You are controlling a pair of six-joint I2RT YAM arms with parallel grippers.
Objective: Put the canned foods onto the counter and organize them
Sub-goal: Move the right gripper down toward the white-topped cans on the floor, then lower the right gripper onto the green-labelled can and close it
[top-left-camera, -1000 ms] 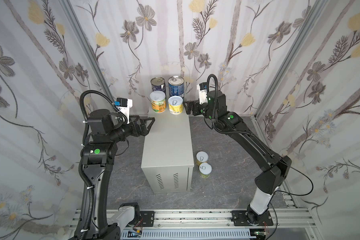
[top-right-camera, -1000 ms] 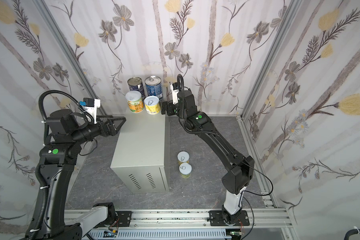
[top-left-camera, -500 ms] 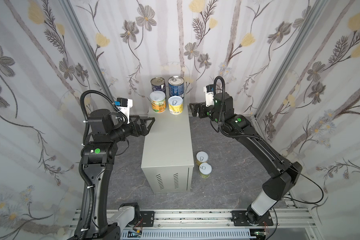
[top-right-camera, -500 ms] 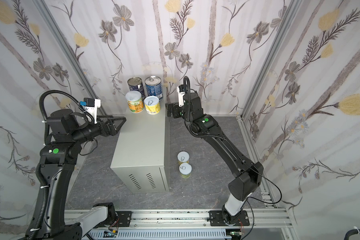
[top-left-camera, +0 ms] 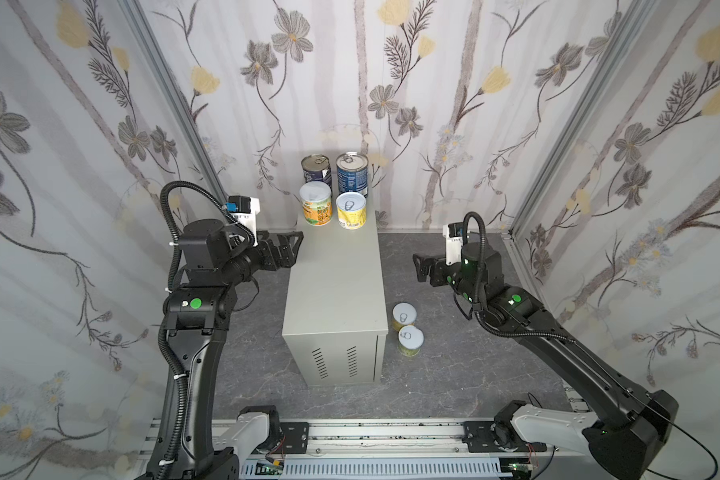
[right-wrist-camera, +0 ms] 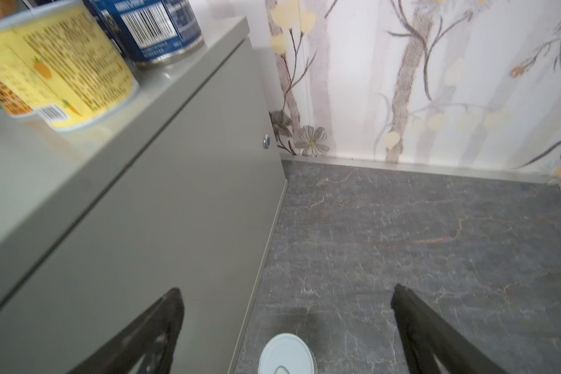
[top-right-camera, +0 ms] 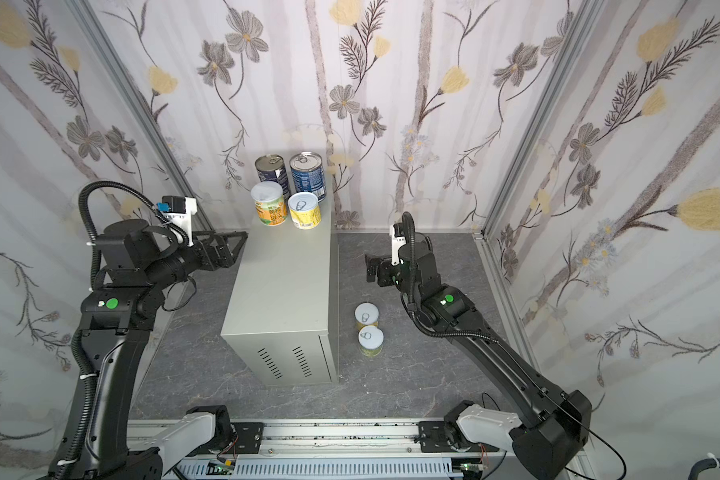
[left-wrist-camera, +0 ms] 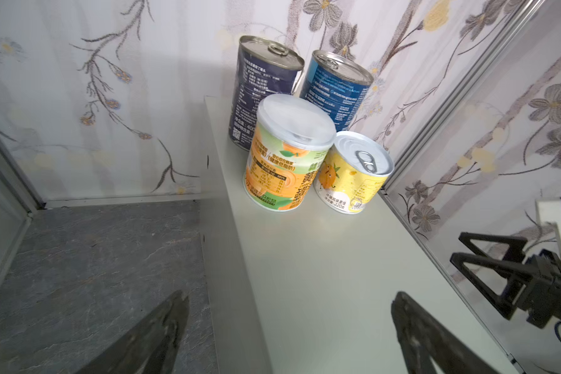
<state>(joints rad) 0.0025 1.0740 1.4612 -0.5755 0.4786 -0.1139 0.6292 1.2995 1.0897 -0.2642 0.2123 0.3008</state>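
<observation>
Four canned foods stand at the far end of the grey counter point(top-left-camera: 333, 291): two dark blue tins point(top-left-camera: 316, 168) point(top-left-camera: 352, 172), an orange-green tin point(top-left-camera: 316, 203) and a yellow tin point(top-left-camera: 351, 210). Two short tins point(top-left-camera: 404, 315) point(top-left-camera: 410, 338) stand on the floor against the counter's right side. My left gripper point(top-left-camera: 296, 245) hovers open and empty at the counter's left edge, with the four tins point(left-wrist-camera: 287, 155) ahead of it. To the right of the counter, my right gripper point(top-left-camera: 416, 266) is open and empty above the floor. One floor tin point(right-wrist-camera: 287, 354) shows below its fingers point(right-wrist-camera: 172, 311).
Floral-papered walls close in the back and both sides. The dark marbled floor point(top-left-camera: 454, 365) surrounds the counter. The counter's vent slots point(top-left-camera: 333, 361) face the rail point(top-left-camera: 350, 436) at the front. In the left wrist view the right gripper point(left-wrist-camera: 459, 247) shows beyond the counter's edge.
My right gripper has drawn back from the yellow tin at the counter's far end, moving nearer and lower on the right side, still open. The left arm has moved only slightly.
</observation>
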